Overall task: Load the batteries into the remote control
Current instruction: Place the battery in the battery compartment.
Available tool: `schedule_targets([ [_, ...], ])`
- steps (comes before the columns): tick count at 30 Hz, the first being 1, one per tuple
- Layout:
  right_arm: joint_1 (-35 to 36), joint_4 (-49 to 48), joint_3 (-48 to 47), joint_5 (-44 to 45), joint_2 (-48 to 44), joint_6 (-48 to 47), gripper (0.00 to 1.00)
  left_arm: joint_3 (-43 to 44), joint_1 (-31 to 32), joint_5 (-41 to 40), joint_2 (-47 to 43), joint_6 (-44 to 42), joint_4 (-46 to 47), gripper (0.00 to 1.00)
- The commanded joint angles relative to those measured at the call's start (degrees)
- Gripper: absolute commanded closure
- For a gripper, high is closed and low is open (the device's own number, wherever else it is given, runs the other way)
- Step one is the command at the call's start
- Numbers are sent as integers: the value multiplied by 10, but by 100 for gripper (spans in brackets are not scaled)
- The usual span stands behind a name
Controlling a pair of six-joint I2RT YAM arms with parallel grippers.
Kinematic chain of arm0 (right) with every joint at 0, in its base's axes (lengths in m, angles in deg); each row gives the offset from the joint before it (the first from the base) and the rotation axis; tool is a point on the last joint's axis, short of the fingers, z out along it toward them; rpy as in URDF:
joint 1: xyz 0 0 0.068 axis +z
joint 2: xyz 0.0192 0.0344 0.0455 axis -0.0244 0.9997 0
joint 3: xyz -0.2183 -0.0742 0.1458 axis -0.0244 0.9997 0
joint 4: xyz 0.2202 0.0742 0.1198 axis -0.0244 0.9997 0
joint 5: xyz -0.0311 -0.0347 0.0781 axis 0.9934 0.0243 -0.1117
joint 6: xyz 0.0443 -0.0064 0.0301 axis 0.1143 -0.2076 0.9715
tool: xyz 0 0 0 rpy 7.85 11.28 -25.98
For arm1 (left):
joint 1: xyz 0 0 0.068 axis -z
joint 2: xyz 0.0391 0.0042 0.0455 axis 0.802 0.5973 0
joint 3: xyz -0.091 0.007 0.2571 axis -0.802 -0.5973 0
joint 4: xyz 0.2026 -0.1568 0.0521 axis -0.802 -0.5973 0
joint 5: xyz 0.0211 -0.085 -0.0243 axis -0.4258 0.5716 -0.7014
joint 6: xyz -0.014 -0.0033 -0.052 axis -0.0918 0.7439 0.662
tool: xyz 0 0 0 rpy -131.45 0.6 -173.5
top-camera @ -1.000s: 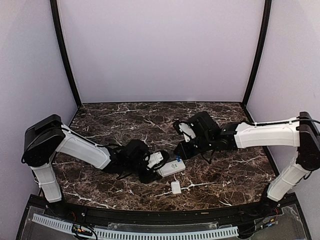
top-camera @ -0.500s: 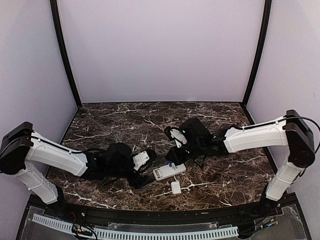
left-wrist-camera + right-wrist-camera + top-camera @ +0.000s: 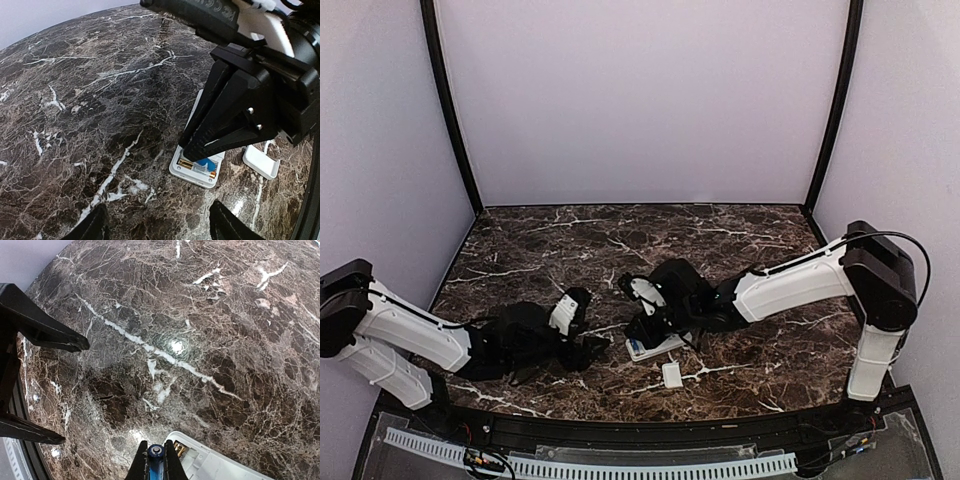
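Observation:
The white remote control (image 3: 196,176) lies flat on the marble with its battery compartment open. A pale tan battery (image 3: 186,163) rests inside it. My right gripper (image 3: 156,449) is shut on the bluish battery (image 3: 156,452) and holds it at the compartment's edge, over the remote's end (image 3: 212,466). From above, the right gripper (image 3: 643,330) sits over the remote control (image 3: 658,348). My left gripper (image 3: 161,227) stands open and holds nothing, a short way back from the remote; seen from above, this gripper (image 3: 588,346) is to the remote's left.
A small flat white cover (image 3: 260,162) lies on the table beside the remote, toward the near edge (image 3: 672,375). The left gripper's dark fingers (image 3: 45,335) show at the left of the right wrist view. Dark veined marble stretches all around.
My left arm has drawn back to the left, away from the remote, its jaws open. The right gripper has moved left and down with the bluish battery onto the remote's open end.

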Motion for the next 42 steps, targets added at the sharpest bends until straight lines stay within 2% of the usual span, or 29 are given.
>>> schedule_targets([
  [1,-4,-27,-13,11,2,-17,100,8,2,-5,41,16,55,33],
  [7,-10,-41,-5,10,15,-17,100,22,2,8,85,10,72,33],
  [25,-16,-83,35,27,29,-30,100,18,2,15,92,7,79,33],
  [42,-16,-41,38,16,23,-26,97,17,2,9,86,5,71,32],
])
